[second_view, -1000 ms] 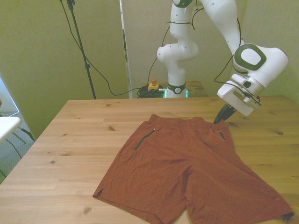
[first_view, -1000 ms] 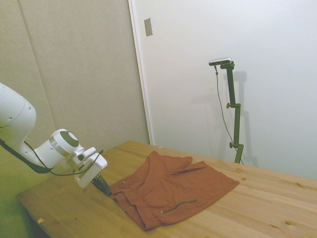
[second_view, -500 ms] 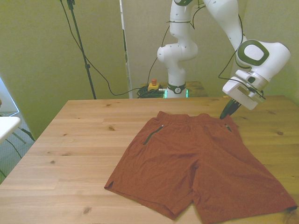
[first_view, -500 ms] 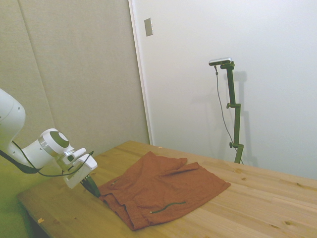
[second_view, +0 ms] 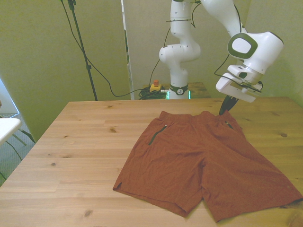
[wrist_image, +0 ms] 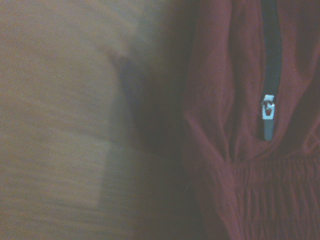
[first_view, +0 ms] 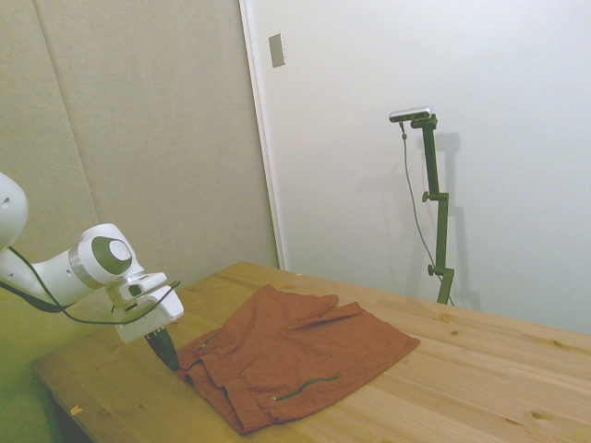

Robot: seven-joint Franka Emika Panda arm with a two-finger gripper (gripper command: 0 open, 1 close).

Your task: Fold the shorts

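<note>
The shorts (second_view: 203,163) lie spread flat on the wooden counter (second_view: 71,151), waistband toward the far edge and both legs pointing at the near one. They sit toward the front view's right, and the leg on that side runs almost to the counter's near corner. The cloth is rust-orange. A dark zipper (second_view: 152,135) slants across the pocket on the front view's left, and a second, shorter zipper (second_view: 229,125) shows by the waistband on the other side.

The claw (second_view: 223,108) is down at the waistband, at the corner on the front view's right. Its dark fingers come to a narrow point right at the fabric's edge and look pinched together on the waistband there. In the side view the claw (first_view: 166,352) meets the shorts (first_view: 295,360) at the end nearest the arm, where the cloth bunches into small folds and rises slightly off the wood. The rest of the garment lies flat, stretching away from the arm.

From the wrist, blurred, I can make out gathered elastic (wrist_image: 265,195) and a small silver zipper pull (wrist_image: 268,117) on a dark zipper line, with bare wood (wrist_image: 55,125) beside the cloth.
</note>
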